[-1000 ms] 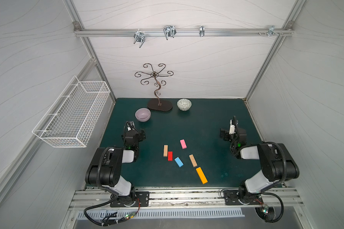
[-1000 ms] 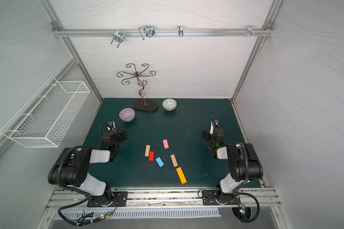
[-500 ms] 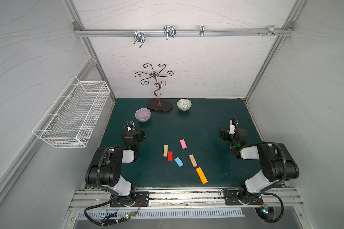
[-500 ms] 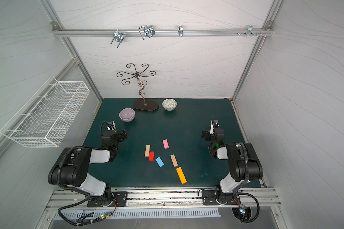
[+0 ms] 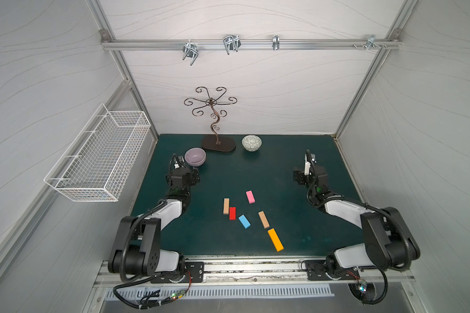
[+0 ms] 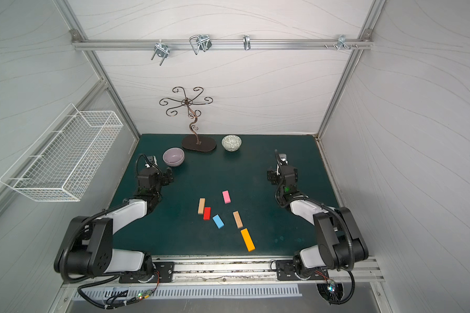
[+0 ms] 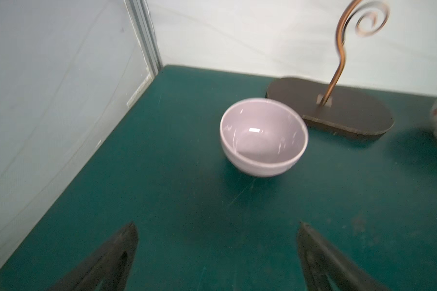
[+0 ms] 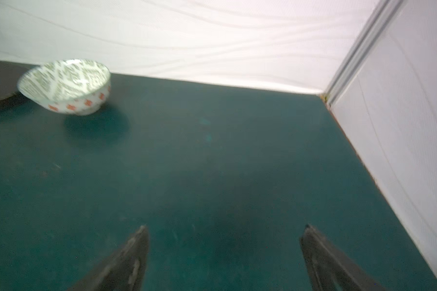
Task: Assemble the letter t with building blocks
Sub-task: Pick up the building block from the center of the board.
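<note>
Six building blocks lie loose on the green mat in both top views: a pink one (image 5: 250,196), a tan one (image 5: 226,206) with a red one (image 5: 232,213) right beside it, a light blue one (image 5: 244,221), a second tan one (image 5: 263,219) and a long orange one (image 5: 275,239). They are scattered and form no letter t. My left gripper (image 5: 194,176) stands open to their left, near the purple bowl. My right gripper (image 5: 299,176) stands open to their right. In the wrist views both grippers, left (image 7: 217,226) and right (image 8: 226,229), are empty over bare mat, and no blocks show there.
A purple bowl (image 5: 195,156) sits at the back left. A patterned bowl (image 5: 251,142) and a curly metal stand on a dark base (image 5: 218,143) are at the back. A white wire basket (image 5: 101,157) hangs on the left wall. Enclosure walls border the mat.
</note>
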`<state>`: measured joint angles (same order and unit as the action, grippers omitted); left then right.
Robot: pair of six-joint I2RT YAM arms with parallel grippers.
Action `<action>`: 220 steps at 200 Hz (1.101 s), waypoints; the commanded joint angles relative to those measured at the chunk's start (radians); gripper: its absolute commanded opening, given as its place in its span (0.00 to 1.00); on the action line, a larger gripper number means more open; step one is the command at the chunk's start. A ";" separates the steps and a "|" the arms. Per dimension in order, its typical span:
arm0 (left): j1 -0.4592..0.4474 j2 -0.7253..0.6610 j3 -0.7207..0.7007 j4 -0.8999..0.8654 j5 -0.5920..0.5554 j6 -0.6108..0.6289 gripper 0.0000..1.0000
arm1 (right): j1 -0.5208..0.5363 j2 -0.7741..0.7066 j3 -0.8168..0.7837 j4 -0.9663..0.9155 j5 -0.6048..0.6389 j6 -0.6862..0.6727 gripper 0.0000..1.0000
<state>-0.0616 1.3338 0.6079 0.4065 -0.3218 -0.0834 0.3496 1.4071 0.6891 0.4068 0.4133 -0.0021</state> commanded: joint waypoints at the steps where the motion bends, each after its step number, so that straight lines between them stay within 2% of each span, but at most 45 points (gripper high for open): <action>1: -0.003 -0.061 0.132 -0.258 -0.027 -0.107 1.00 | 0.063 -0.002 0.199 -0.411 0.080 0.099 0.93; 18: -0.008 -0.060 0.272 -0.485 -0.030 -0.151 1.00 | 0.115 0.035 0.309 -0.553 0.027 0.112 0.94; 53: -0.038 -0.007 0.498 -0.842 -0.045 -0.157 1.00 | 0.205 0.132 0.542 -0.911 -0.124 0.193 0.99; 67: -0.078 -0.001 0.536 -0.923 -0.049 -0.127 1.00 | 0.245 0.174 0.611 -1.020 -0.186 0.223 0.98; 83: -0.138 0.023 0.582 -1.043 -0.135 -0.106 1.00 | 0.311 0.192 0.644 -1.090 -0.210 0.243 0.99; 109: -0.174 0.086 0.647 -1.247 -0.171 -0.141 1.00 | 0.388 0.212 0.679 -1.167 -0.260 0.328 0.95; 135: -0.178 0.048 0.609 -1.248 -0.084 -0.197 1.00 | 0.446 0.314 0.774 -1.310 -0.296 0.384 0.89; 148: -0.177 0.007 0.579 -1.210 -0.046 -0.267 1.00 | 0.471 0.353 0.795 -1.336 -0.301 0.390 0.88; 166: -0.176 -0.035 0.541 -1.162 0.008 -0.283 1.00 | 0.484 0.398 0.817 -1.361 -0.354 0.406 0.87; 193: -0.178 -0.033 0.526 -1.160 -0.028 -0.309 1.00 | 0.487 0.481 0.868 -1.427 -0.391 0.413 0.85; 220: -0.178 -0.058 0.506 -1.129 0.063 -0.325 1.00 | 0.488 0.535 0.900 -1.439 -0.413 0.394 0.83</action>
<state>-0.2382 1.3025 1.1290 -0.7567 -0.3275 -0.3492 0.8318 1.9095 1.5509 -0.9497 0.0422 0.3862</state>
